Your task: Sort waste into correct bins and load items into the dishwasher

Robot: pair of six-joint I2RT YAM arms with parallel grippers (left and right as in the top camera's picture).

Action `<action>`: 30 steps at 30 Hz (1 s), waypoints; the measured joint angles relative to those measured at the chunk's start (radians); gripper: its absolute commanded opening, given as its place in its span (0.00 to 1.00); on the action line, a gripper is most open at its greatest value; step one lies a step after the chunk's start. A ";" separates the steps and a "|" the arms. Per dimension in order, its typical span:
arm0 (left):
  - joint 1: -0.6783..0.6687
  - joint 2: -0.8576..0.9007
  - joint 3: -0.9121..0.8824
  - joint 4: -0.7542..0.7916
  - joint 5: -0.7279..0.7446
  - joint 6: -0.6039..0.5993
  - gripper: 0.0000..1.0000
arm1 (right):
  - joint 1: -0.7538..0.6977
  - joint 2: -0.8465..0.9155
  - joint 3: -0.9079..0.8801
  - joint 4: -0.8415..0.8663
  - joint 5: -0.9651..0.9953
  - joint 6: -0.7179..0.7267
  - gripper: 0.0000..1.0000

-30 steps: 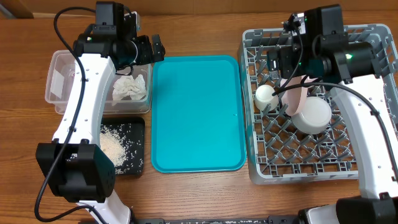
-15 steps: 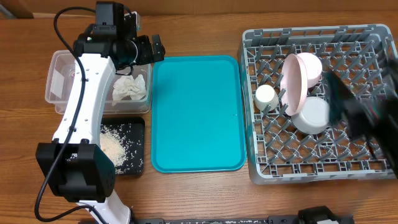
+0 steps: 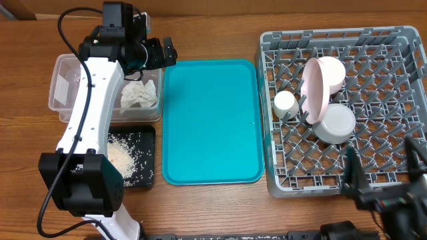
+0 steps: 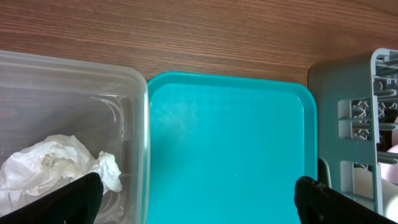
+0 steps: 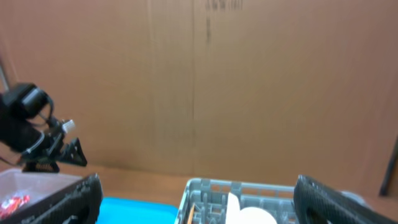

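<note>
The grey dishwasher rack (image 3: 400, 40) holds a pink plate (image 3: 317, 87) standing on edge, a small white cup (image 3: 285, 103) and a whitish bowl (image 3: 335, 123). My right gripper (image 3: 383, 167) hangs open and empty over the rack's front edge, facing the back wall (image 5: 199, 199). My left gripper (image 3: 163, 53) is open and empty above the seam between the clear tub (image 3: 67, 87) and the teal tray (image 4: 230, 143). A crumpled white napkin (image 3: 140, 95) lies in the tub, and so does something red and blurred (image 5: 15, 201). Rice scraps (image 3: 120, 159) lie in the black tray (image 3: 143, 143).
The flat teal tray (image 3: 212, 120) lies between the bins and the rack with nothing on it. A brown cardboard wall (image 5: 199, 81) stands behind the table. The left arm (image 3: 87, 113) reaches over the tub and the black tray.
The right arm has drawn back from over the rack's middle to its front right edge, leaving the plate, cup and bowl uncovered. The left arm has not moved.
</note>
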 measured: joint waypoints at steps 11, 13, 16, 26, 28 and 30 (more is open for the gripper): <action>0.000 0.000 0.000 0.000 0.000 0.000 1.00 | -0.008 -0.149 -0.548 0.420 0.001 0.141 1.00; 0.000 0.000 0.000 0.000 0.000 0.000 1.00 | -0.008 -0.176 -0.621 0.469 0.000 0.162 1.00; 0.000 0.000 0.000 0.000 0.000 0.000 1.00 | -0.008 -0.198 -0.697 0.525 0.000 0.186 1.00; -0.007 0.000 0.000 0.000 0.000 0.000 1.00 | -0.064 -0.229 -0.817 0.579 -0.001 0.240 1.00; -0.007 0.000 0.000 0.000 0.000 0.000 1.00 | -0.083 -0.232 -0.820 0.584 -0.001 0.242 1.00; -0.007 0.000 0.000 0.000 0.000 0.000 1.00 | -0.100 -0.232 -0.829 0.584 -0.001 0.243 1.00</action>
